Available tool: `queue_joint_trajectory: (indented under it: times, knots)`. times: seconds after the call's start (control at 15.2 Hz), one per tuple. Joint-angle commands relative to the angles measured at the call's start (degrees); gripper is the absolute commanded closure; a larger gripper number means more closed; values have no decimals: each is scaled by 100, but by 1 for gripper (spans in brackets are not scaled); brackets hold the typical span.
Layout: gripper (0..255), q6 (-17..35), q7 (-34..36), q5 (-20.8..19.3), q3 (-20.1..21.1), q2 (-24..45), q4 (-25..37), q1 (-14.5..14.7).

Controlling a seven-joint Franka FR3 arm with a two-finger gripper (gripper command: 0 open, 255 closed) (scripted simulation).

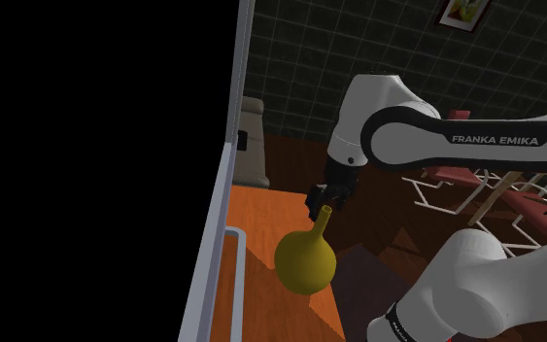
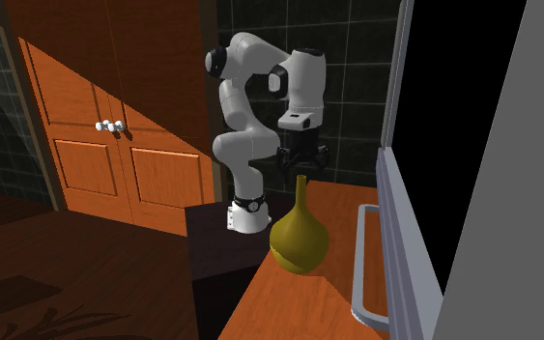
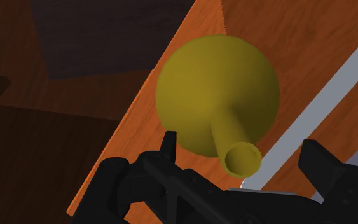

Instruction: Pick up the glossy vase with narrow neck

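Counter [image 1: 261,228] is the big orange slab here, with the white arm [image 1: 495,141] reaching over it. The vase [image 1: 306,260] stands upright on it, yellow round belly with a skinny neck [image 3: 231,130], and it's parked right by the open edge with the floor [image 3: 44,127] below. A grey rail [image 2: 359,261] runs along its other side.

The gripper [image 3: 240,147] hangs straight over the top of the neck. Its fingers are spread wide with one on each side of the neck, touching nothing and holding nothing.

What I'd worry about, biggest first:
- any sideways bump on the way down probably tips the thing, and with the edge that close it could go over
- it looks top-skinny and bottom-heavy, so a pinch high on the neck might let the belly swing
- shiny tapered neck, so I'd guess the pads could slide up and pop off the lip if they close too near the rim

I'd go lower down the neck before squeezing
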Motion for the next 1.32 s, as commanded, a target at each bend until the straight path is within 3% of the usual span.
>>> queue_joint_trajectory:
  times: [0.0,0.59,1.25]
  knots:
    - [255,25,1,4,3,-4,-26,3]
    - [255,36,-6,0,-1,0,-33,-1]
    - [255,-775,15,-66,-69,-96,682,-28]
